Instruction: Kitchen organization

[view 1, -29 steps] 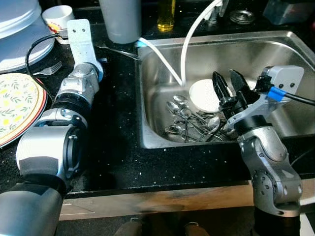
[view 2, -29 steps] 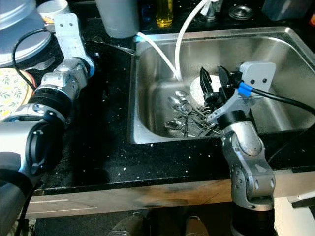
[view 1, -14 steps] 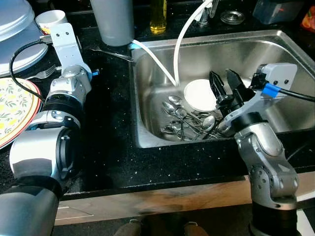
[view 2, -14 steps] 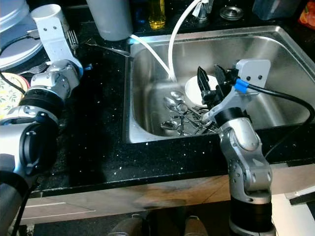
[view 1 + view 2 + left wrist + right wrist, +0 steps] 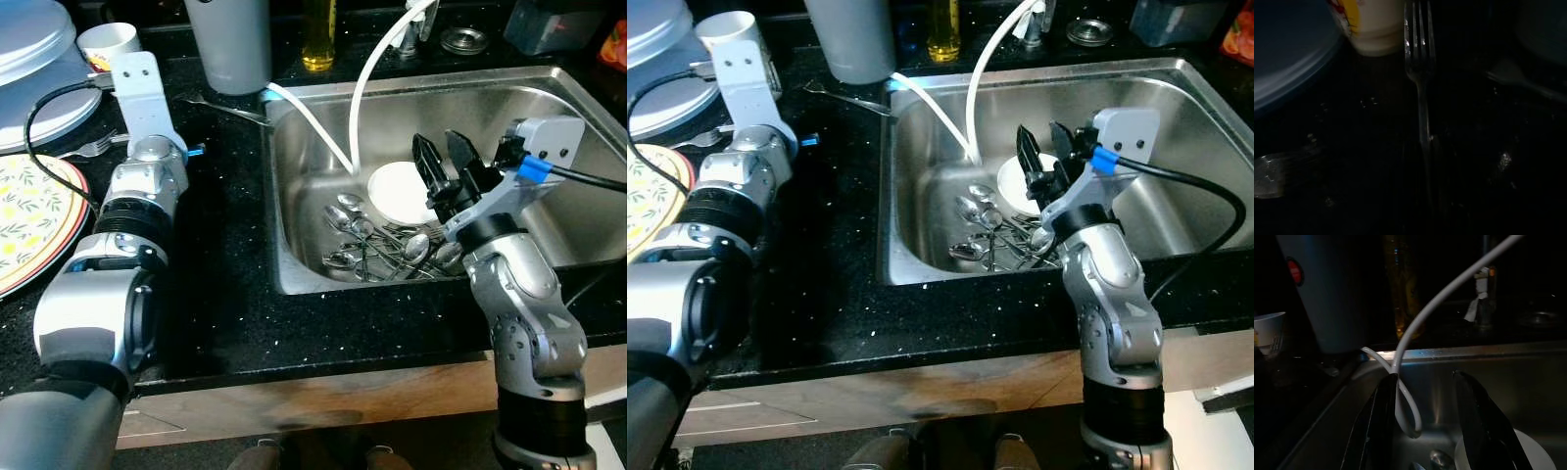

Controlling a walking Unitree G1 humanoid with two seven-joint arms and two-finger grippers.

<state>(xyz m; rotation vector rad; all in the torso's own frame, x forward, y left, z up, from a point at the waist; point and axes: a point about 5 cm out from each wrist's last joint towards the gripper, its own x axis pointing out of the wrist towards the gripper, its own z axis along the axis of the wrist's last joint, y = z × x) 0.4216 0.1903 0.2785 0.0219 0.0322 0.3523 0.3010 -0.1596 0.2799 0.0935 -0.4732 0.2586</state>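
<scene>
My right gripper (image 5: 446, 157) hangs over the steel sink (image 5: 549, 98), fingers spread wide and empty — spoons (image 5: 377, 245) lie piled below, touching a white bowl (image 5: 397, 191). My left gripper moves just above the black counter (image 5: 235, 196), holding a fork (image 5: 1419, 73).

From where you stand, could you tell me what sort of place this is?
Most likely a home kitchen counter: a stainless sink set into a black worktop, spoons and a white bowl in the basin, and a patterned plate beside it.
</scene>
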